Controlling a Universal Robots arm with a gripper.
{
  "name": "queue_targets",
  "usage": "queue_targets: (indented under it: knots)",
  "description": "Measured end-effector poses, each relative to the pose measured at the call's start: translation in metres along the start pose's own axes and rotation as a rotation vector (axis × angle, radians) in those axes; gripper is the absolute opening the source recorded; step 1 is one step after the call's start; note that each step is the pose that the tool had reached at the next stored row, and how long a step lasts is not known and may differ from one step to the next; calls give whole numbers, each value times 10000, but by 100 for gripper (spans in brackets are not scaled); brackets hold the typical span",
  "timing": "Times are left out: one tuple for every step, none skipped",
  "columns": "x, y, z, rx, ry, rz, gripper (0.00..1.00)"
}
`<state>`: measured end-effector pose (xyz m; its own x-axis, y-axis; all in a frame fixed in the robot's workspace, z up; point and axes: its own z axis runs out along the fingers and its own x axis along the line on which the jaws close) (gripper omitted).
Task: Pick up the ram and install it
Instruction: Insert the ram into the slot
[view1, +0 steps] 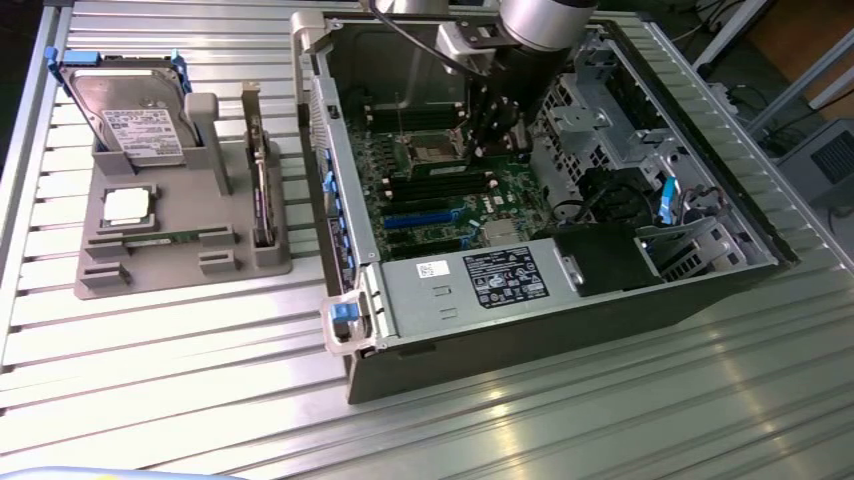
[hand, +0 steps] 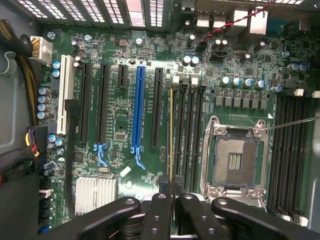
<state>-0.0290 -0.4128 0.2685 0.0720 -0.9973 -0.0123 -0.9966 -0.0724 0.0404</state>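
Gripper (hand: 171, 200): pinching the ram (hand: 171, 145) by its upper edge, fingers pressed close on both faces.
Ram: standing on edge inside the computer case (view1: 400, 300), on the far side of the slot bank from the empty processor socket (hand: 235, 160), near the bank's slot farthest from it (seating not possible to tell).
Second stick (view1: 167, 239): lying in the grey holder (view1: 247, 262), outside the case, well apart from the socket.
Handling: probably being light, stiff, thin and fragile; holding better by the long bare edges, avoiding chips and contacts, keeping upright.
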Motion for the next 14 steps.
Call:
queue_targets:
  knots:
    - [1, -1, 26, 0, 0, 0, 12]
    - [4, -1, 35, -1, 2, 0, 12]
    - [12, -1, 42, 0, 1, -1, 12]
    - [24, 0, 49, 0, 0, -1, 12]
    - [35, 1, 55, 0, -1, -1, 12]
    - [35, 6, 65, 1, -1, 6, 12]
    - [35, 20, 75, 0, 5, 25, 12]
    - [34, 30, 89, 0, 8, 78, 12]
    - [31, 42, 106, 1, 5, 145, 12]
    - [28, 46, 112, 1, 4, 179, 12]
    - [26, 51, 120, 2, 2, 216, 12]
    - [24, 55, 130, 2, 2, 260, 12]
    - [23, 55, 137, 3, 1, 295, 12]
    - [18, 55, 159, 4, -3, 409, 12]
